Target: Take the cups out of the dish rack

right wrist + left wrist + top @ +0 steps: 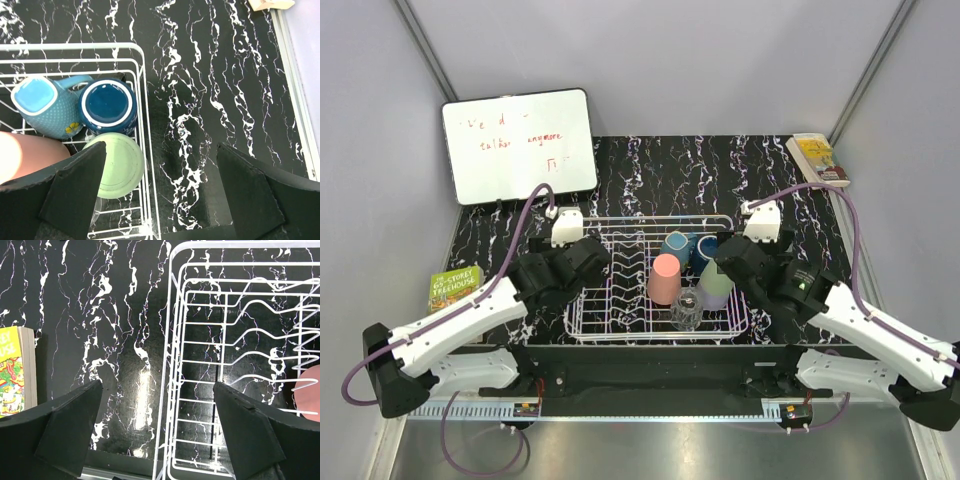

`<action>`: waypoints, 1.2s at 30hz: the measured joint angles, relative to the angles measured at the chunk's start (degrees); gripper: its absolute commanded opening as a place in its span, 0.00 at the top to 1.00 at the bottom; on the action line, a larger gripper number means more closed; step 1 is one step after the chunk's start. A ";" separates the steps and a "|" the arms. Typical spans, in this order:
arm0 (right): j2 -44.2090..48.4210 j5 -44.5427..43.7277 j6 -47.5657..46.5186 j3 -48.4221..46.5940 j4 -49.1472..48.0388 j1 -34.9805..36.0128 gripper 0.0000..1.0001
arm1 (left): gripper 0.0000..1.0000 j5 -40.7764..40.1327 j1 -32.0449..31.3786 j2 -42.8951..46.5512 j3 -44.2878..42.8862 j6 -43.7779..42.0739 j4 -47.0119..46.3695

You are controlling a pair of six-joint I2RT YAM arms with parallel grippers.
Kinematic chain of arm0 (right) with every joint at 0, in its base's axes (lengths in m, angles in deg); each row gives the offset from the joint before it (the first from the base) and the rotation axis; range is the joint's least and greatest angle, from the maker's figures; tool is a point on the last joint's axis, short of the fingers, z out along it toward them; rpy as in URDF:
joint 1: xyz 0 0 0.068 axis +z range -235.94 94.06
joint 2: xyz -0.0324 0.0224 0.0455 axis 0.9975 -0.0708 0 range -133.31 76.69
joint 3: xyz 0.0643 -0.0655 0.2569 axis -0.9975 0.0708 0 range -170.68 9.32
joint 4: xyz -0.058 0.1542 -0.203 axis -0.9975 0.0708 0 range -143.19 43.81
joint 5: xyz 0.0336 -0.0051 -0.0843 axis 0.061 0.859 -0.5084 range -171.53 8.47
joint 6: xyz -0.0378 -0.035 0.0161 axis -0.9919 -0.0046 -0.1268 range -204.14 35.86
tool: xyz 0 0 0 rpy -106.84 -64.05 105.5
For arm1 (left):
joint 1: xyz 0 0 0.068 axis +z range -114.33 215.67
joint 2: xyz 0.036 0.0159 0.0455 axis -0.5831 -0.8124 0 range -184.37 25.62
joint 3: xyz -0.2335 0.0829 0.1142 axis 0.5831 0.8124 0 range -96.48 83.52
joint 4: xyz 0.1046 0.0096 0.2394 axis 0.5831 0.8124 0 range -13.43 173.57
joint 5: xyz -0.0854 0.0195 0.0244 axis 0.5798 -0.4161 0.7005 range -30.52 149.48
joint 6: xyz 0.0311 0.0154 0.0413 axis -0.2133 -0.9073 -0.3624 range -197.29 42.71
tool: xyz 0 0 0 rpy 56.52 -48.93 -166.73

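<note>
Bright, even light from above; shadows soft. Glossy black tabletop (142, 390) shows a pale glare streak in left wrist view. Faint shadow just right of dish rack (75, 47). Whiteboard (520, 145) writing faint, washed out. Focus generally sharp.

Black marbled table (670, 170) — dish rack (620, 295), whiteboard (520, 145), green book (455, 290), yellow book (817, 158) on it.

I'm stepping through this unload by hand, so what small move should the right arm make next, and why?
Probably slide the right gripper sideways over the dish rack until its open jaws centre on the pale green cup. Its gap now hangs over table beside the rack, with one finger covering that cup's edge; it is the nearest cup.
</note>
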 measured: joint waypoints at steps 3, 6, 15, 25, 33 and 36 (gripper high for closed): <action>0.46 -0.44 0.00 -0.90 0.26 0.00 0.00 | 0.01 -0.02 0.00 0.48 0.02 0.72 0.26; 1.44 -1.25 0.63 -1.31 0.20 0.00 0.00 | 0.01 -0.02 0.00 2.16 0.09 1.07 0.26; 5.81 4.02 -2.27 -1.18 -2.80 0.00 0.00 | 0.01 0.17 0.00 5.44 2.54 0.55 -1.05; 6.78 9.38 -2.03 1.46 -4.28 0.02 0.00 | 0.01 2.05 0.00 5.16 3.93 0.79 -2.54; 1.55 11.06 -1.77 1.46 -5.09 0.02 0.00 | 0.01 3.54 0.00 5.16 4.57 1.22 -3.17; 0.59 11.19 -1.73 1.46 -5.66 0.02 0.00 | 0.01 3.76 0.00 5.16 4.83 1.38 -3.19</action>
